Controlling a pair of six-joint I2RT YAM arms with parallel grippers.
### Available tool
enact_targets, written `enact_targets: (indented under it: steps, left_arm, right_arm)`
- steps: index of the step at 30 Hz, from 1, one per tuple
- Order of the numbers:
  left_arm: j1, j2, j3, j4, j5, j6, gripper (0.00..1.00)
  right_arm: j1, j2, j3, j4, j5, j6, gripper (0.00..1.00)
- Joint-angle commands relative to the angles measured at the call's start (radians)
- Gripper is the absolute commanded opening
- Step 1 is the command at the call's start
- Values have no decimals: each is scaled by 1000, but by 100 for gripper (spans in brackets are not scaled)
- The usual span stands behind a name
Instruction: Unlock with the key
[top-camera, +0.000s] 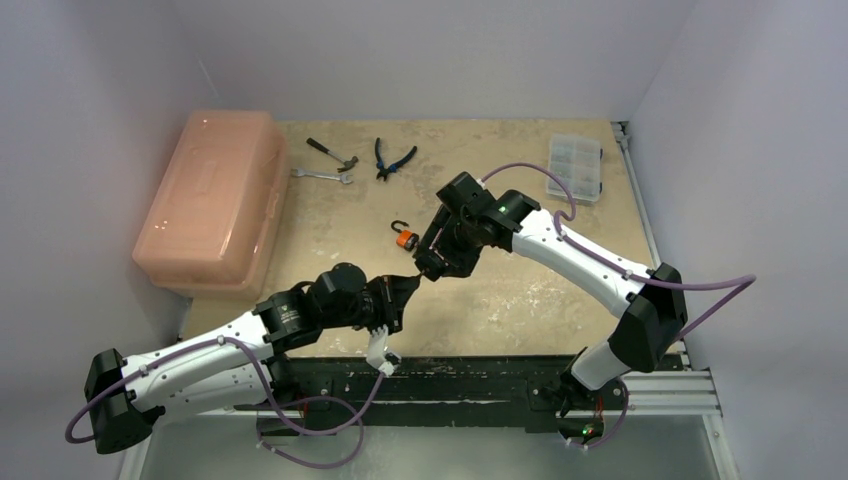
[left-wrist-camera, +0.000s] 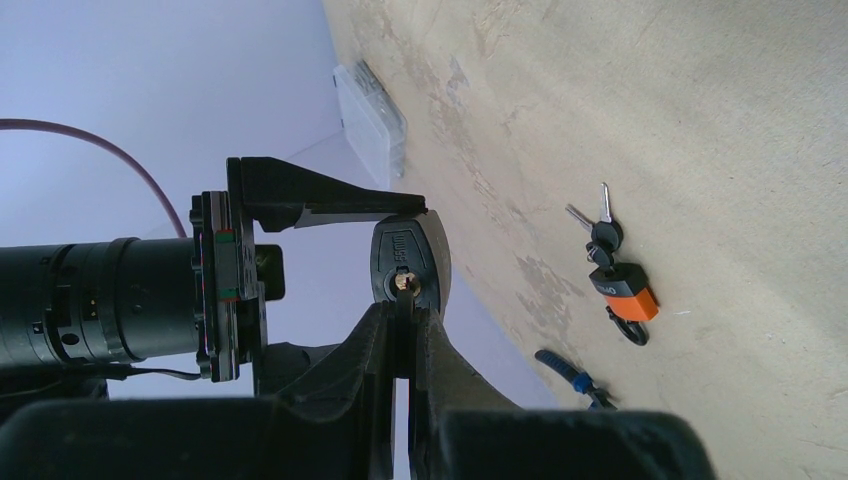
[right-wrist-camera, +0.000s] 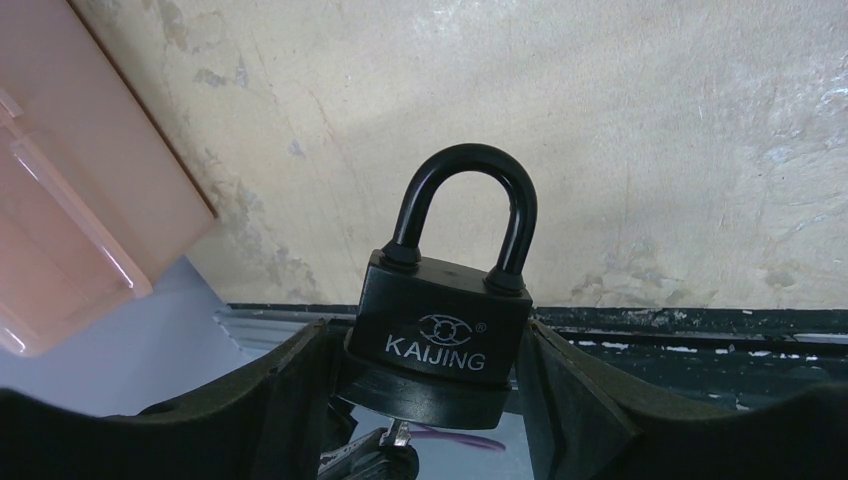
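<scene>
Nearest you, left gripper (left-wrist-camera: 402, 335) is pinched on the key (left-wrist-camera: 403, 283). Only its brass tip shows, the rest is hidden btwn the fingers. Tip sits at the keyhole under the black padlock (right-wrist-camera: 440, 335); depth unclear. Your right gripper (right-wrist-camera: 432, 380) clamps the lock body, shackle seated, above the table (top-camera: 520, 290). Farther off lies an orange padlock (left-wrist-camera: 628, 292) w/ spare keys (left-wrist-camera: 603, 225).

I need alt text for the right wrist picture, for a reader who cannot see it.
A black padlock marked KAIJING, its shackle closed, is clamped upright in the right gripper. A key meets its underside; behind lie the beige table and a pink box at left.
</scene>
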Motion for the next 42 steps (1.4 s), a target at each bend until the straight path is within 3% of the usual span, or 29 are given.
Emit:
enact_targets:
  steps: [1,23,42]
  left_arm:
    - [-3,-8,12,13,-10,14,0]
    - [-6,33,46,-38,-20,0,0]
    - [-6,54,47,40,25,-107,0]
  right_arm:
    - [11,-50,14,51,-11,20,0]
    - [58,-30,44,37,28,26,0]
    - [86,-31,57,39,37,40,0]
